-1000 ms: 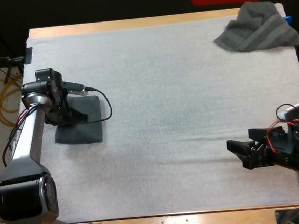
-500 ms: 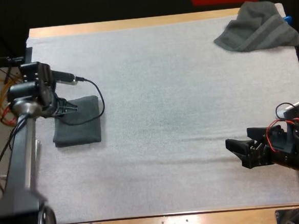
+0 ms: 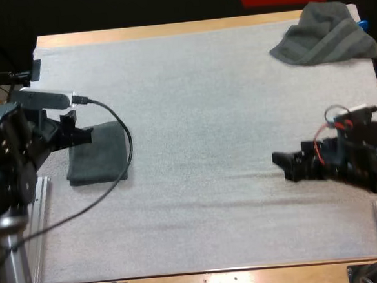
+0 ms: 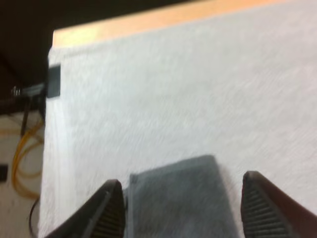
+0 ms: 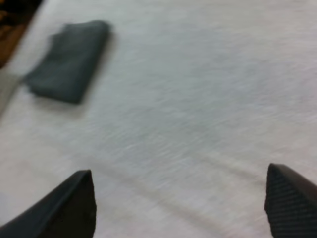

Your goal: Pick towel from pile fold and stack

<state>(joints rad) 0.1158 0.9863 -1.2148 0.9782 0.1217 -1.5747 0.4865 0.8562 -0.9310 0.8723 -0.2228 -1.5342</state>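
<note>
High view: crumpled towel lies at the far right corner, closest to the right arm

One folded towel (image 3: 97,153) sits flat near the left edge of the white mat (image 3: 205,101). It is a compact, nearly square pad and looks finished as the base of the stack. The left gripper (image 3: 81,135) hovers at the left side of that pad. In the left wrist view its fingers (image 4: 111,208) stand wide apart with the folded towel (image 4: 178,198) showing between them, untouched, so this gripper (image 4: 180,179) is released and holds nothing.

The crumpled towel (image 3: 323,35) is heaped at the mat's far right corner, well apart from both grippers. The heap spreads wider across the table than it runs deep, and a banded hem slants across its front.

The right gripper (image 3: 287,164) hangs over bare mat on the right side, pointing leftward toward the middle of the table. In the right wrist view its fingers (image 5: 74,203) are spread and clear of any cloth. The folded towel (image 5: 69,59) shows far across the mat in that view.

The pile lies farther from the robot than the right gripper and off to its right, not ahead of the fingers. The right arm is plainly the nearer one. It would probably need to swing toward the far edge and turn to face the heap before closing on a raised fold.
</note>
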